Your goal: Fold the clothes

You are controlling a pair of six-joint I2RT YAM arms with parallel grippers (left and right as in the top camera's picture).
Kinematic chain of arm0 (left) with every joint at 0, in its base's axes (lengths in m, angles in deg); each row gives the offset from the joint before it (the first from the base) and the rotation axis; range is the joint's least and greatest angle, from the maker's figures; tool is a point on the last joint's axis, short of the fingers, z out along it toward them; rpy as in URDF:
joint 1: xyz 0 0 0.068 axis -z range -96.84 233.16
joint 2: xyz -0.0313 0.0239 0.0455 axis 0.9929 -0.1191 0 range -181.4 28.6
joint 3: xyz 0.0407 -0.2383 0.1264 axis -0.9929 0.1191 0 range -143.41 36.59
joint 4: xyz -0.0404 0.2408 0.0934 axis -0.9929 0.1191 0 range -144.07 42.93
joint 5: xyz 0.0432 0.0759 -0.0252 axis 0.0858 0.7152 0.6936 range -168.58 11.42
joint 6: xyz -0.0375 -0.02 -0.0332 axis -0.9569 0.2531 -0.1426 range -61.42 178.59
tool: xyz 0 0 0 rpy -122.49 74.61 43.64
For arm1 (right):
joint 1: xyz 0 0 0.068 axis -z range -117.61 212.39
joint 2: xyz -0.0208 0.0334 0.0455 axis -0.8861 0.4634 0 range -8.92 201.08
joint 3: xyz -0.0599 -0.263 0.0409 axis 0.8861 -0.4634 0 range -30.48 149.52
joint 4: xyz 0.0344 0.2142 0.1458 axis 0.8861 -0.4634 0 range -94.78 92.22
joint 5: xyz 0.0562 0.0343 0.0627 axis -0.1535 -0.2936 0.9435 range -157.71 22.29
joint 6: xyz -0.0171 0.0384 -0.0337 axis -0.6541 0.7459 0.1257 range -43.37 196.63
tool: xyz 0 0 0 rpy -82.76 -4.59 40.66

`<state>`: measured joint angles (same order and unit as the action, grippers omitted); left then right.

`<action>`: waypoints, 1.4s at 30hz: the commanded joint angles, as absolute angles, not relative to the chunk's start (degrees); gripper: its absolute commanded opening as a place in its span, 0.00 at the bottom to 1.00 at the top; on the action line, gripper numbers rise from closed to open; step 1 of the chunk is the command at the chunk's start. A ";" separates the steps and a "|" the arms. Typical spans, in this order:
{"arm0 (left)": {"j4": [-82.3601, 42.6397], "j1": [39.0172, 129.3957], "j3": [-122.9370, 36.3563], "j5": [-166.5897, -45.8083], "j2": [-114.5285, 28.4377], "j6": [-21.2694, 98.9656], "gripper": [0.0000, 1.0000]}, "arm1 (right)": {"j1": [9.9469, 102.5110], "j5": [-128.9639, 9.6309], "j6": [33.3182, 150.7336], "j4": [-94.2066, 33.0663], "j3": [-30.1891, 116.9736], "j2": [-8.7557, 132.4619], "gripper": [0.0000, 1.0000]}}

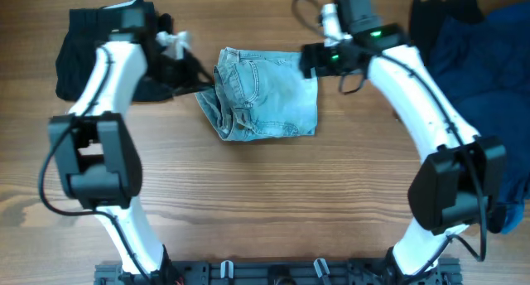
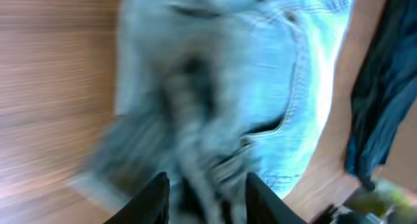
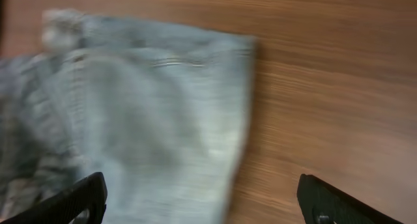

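Two arms: both are reaching in over the wooden table [image 1: 265, 202] from its near edge, one on each side of the clothes.
Black garment [image 1: 79, 57]: it is lying folded at the far left of the table, partly under the left arm.
Left gripper [image 1: 192, 76]: it is sitting at the left end of the clothes, low over the cloth. In the wrist view its fingers [image 2: 159, 198] are standing partly apart with bunched denim between them. That view is blurring too much to tell whether they are pinching the cloth or have let it go.
Clothes [image 1: 269, 94]: a pair of faded light-blue denim shorts is lying in the middle of the table, towards the far side, between the two grippers. It is folded into a rough rectangle.
Long axis: it is running left to right across the table, from one gripper towards the other.
Facing: the rumpled end, with its curved seams and pocket stitching, is pointing towards the left arm. The flat, straight-edged end is pointing towards the right arm.
Right gripper [image 1: 308, 60]: it is hanging over the far right corner of the shorts. Its fingers [image 3: 85, 198] are spreading wide, and nothing is caught between them — released.
Dark blue pile [image 1: 489, 61]: it is lying at the far right, beside the right arm and well apart from the shorts.
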<state>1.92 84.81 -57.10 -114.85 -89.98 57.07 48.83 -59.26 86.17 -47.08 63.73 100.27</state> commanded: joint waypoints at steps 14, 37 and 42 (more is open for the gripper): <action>5.07 89.79 -57.17 -97.87 -85.00 51.47 0.42 | 53.01 -59.83 87.20 -48.81 63.90 100.75 0.95; -12.02 92.00 -47.84 -97.37 -85.94 42.64 0.34 | 53.01 -59.83 87.11 -48.88 63.90 100.79 0.96; -14.78 94.32 -47.84 -97.35 -85.94 42.64 0.04 | 53.01 -59.83 87.09 -48.88 63.90 100.79 0.96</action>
<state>-13.03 92.83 -48.10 -97.02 -86.46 42.92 52.85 -59.44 87.48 -48.85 63.73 100.27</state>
